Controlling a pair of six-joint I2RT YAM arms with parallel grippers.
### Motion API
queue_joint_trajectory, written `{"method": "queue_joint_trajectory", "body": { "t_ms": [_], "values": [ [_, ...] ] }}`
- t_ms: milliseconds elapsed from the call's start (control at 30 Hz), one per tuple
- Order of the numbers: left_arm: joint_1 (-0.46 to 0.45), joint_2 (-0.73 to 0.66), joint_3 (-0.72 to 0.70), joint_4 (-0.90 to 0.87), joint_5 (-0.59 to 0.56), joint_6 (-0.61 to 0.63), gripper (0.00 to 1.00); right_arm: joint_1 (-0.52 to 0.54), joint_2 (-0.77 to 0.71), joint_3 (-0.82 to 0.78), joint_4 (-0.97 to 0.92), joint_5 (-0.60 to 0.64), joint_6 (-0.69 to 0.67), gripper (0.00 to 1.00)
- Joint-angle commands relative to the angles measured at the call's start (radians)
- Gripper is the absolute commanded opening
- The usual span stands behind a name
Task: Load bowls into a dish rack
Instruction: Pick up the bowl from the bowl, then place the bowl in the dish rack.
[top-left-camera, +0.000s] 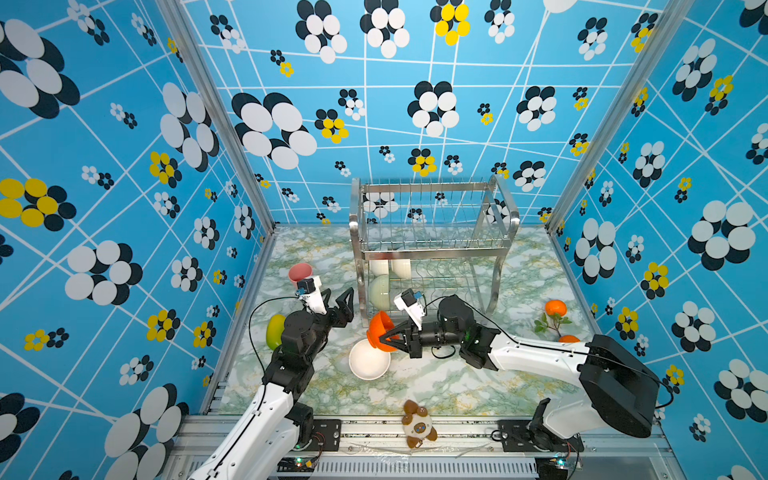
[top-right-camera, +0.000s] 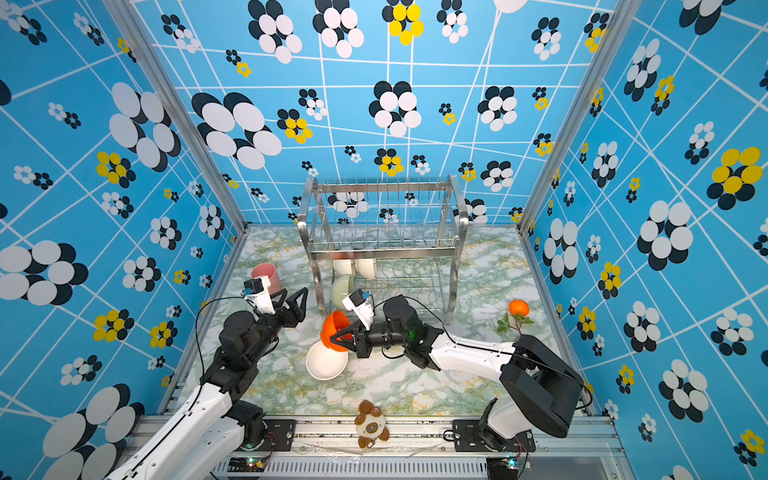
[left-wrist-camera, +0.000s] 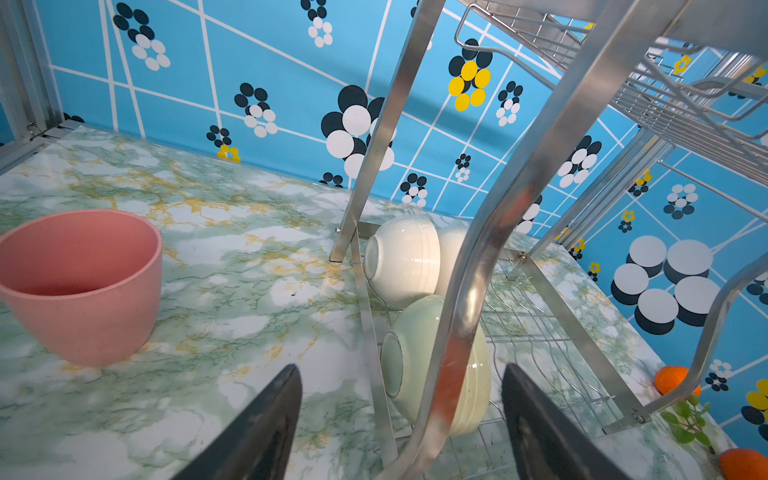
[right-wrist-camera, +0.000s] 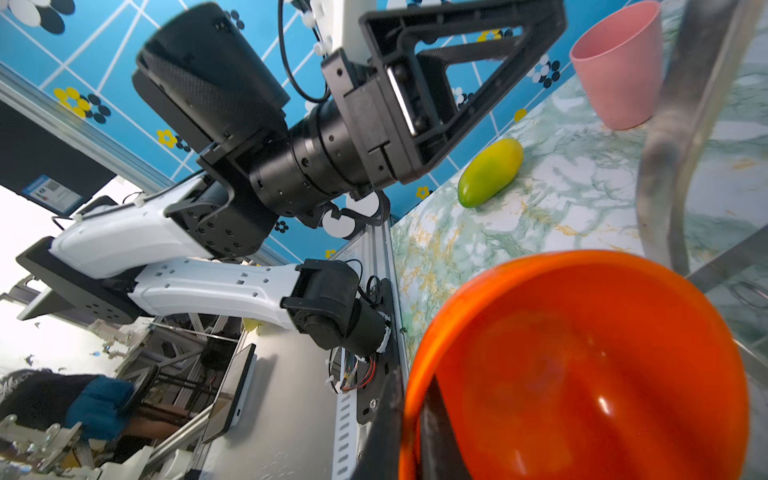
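Observation:
The steel dish rack (top-left-camera: 432, 252) stands at the back of the table. Its lower tier holds two cream-white bowls (left-wrist-camera: 403, 259) and a sage green bowl (left-wrist-camera: 419, 365) on edge. My right gripper (top-left-camera: 387, 335) is shut on the rim of an orange bowl (top-left-camera: 379, 329), tilted just in front of the rack's left leg; one finger (right-wrist-camera: 440, 432) lies inside the bowl (right-wrist-camera: 582, 374). Under it a white bowl (top-left-camera: 369, 360) sits upright on the table. My left gripper (top-left-camera: 337, 296) is open and empty, left of the rack, facing the green bowl (top-left-camera: 380, 293).
A pink cup (top-left-camera: 300, 272) stands behind the left gripper. A green-yellow mango (top-left-camera: 275, 331) lies by the left wall. Orange fruits with leaves (top-left-camera: 555, 308) lie at the right. A plush toy (top-left-camera: 419, 424) sits on the front rail. The rack's upper tier (top-right-camera: 382, 232) holds nothing.

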Motion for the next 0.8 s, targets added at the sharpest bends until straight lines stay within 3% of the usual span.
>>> {"method": "queue_joint_trajectory", "body": {
  "t_ms": [0, 267, 533, 767],
  "values": [
    [0.011, -0.010, 0.025, 0.004, -0.019, -0.011, 0.78, -0.036, -0.041, -0.044, 0.173, -0.005, 0.091, 0.00],
    [0.013, -0.020, 0.012, 0.004, -0.025, -0.012, 0.79, -0.140, 0.005, -0.098, 0.387, -0.027, 0.227, 0.00],
    [0.018, -0.023, 0.010, 0.002, -0.024, -0.014, 0.79, -0.227, 0.201, -0.078, 0.744, -0.034, 0.455, 0.00],
    [0.023, -0.032, 0.007, -0.010, -0.024, -0.011, 0.79, -0.247, 0.269, -0.056, 0.746, -0.016, 0.437, 0.00]
  ]
}}
